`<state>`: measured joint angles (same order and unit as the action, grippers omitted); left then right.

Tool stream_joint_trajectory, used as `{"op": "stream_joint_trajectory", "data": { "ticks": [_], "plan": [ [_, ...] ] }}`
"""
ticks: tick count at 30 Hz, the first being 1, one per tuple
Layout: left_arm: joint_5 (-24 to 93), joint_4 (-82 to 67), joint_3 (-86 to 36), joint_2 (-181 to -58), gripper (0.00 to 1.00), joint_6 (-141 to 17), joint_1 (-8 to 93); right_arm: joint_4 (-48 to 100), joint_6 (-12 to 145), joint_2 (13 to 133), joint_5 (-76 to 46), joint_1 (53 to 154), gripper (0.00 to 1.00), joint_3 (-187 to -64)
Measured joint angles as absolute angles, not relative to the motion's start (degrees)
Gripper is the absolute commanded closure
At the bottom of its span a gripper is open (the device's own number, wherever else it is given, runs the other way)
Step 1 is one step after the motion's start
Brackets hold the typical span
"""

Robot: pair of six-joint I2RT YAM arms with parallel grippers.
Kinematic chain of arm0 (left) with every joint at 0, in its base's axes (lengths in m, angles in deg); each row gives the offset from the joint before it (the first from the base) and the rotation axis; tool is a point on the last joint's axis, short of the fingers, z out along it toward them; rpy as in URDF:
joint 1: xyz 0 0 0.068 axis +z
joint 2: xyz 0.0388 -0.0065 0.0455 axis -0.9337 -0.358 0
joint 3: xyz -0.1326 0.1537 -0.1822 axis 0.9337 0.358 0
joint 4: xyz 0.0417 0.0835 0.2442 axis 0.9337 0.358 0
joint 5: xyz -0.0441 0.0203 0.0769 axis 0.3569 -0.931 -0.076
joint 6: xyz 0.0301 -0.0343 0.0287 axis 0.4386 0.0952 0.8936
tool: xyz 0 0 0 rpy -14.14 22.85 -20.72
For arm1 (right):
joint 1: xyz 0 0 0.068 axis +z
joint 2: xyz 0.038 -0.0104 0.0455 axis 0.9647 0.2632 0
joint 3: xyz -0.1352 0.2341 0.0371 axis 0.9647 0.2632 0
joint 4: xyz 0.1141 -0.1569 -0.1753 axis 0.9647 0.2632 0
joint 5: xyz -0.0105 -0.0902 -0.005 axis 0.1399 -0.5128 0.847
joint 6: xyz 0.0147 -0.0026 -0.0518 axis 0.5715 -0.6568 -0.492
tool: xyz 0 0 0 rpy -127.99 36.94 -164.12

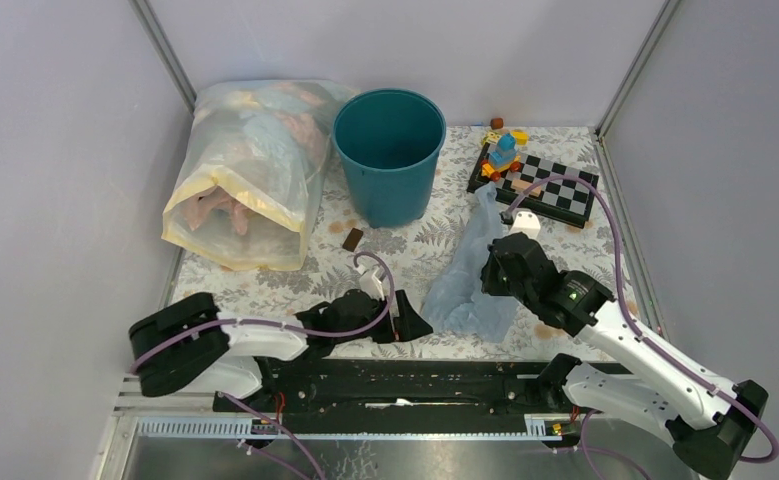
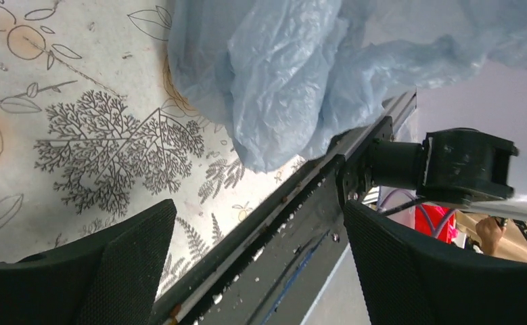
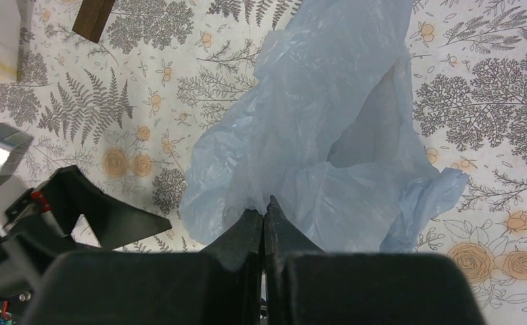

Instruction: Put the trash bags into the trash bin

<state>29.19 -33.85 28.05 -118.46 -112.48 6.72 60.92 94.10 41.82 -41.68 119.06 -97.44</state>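
Left gripper (image 1: 405,325) low at table (image 1: 425,240) near edge, jaws wide, empty; trash bag (image 1: 460,285) just right of it. Trash bin (image 1: 390,190) upright near far edge, centre: beyond and left of bag. Bag hanging slack from right gripper, long axis near edge to far right. Right gripper (image 3: 266,203) closed, seemingly pinching bag fold; nearer arm for carry. Top view hides pinch; right wrist view shows it, left wrist view shows empty jaws.
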Motion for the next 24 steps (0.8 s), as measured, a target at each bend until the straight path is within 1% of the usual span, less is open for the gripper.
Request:
{"op": "stream_joint_trajectory", "data": {
  "ticks": [2,6,9,12,13,14,16,18,22,24],
  "plan": [
    [28.8,-37.4,27.8,-122.1,0.19,-113.5,6.5,60.9,94.1,41.4,-41.3,119.1,1.00,-97.2],
    [28.2,-44.8,27.1,-129.2,0.30,-115.8,6.5,60.9,94.2,40.5,-40.8,119.1,1.00,-97.0],
    [27.4,-51.2,26.7,-134.3,0.41,-117.9,6.5,60.9,94.2,40.3,-40.5,119.1,1.00,-97.0],
    [26.0,-56.8,26.7,-137.8,0.47,-119.7,6.5,60.9,94.3,40.3,-40.0,119.1,1.00,-97.0],
    [25.6,-58.4,26.7,-138.5,0.52,-120.1,6.5,60.9,94.3,40.3,-39.7,119.1,1.00,-97.0],
    [25.3,-59.5,26.6,-139.0,0.60,-120.4,6.7,60.9,94.3,40.3,-39.4,119.1,1.00,-96.9],
    [25.1,-61.8,26.5,-139.7,0.78,-120.7,7.2,60.7,94.5,40.2,-39.1,119.1,1.00,-96.7],
    [25.2,-64.1,26.5,-139.9,0.99,-121.1,8.4,60.7,94.5,40.1,-39.1,119.1,1.00,-96.6],
    [26.4,-67.0,27.4,-138.7,1.00,-120.5,14.4,61.3,94.5,39.3,-40.0,119.1,0.98,-96.6],
    [27.8,-64.4,29.1,-134.2,1.00,-119.6,18.9,63.0,94.6,38.7,-42.5,119.1,0.97,-96.8]
  ]
}}
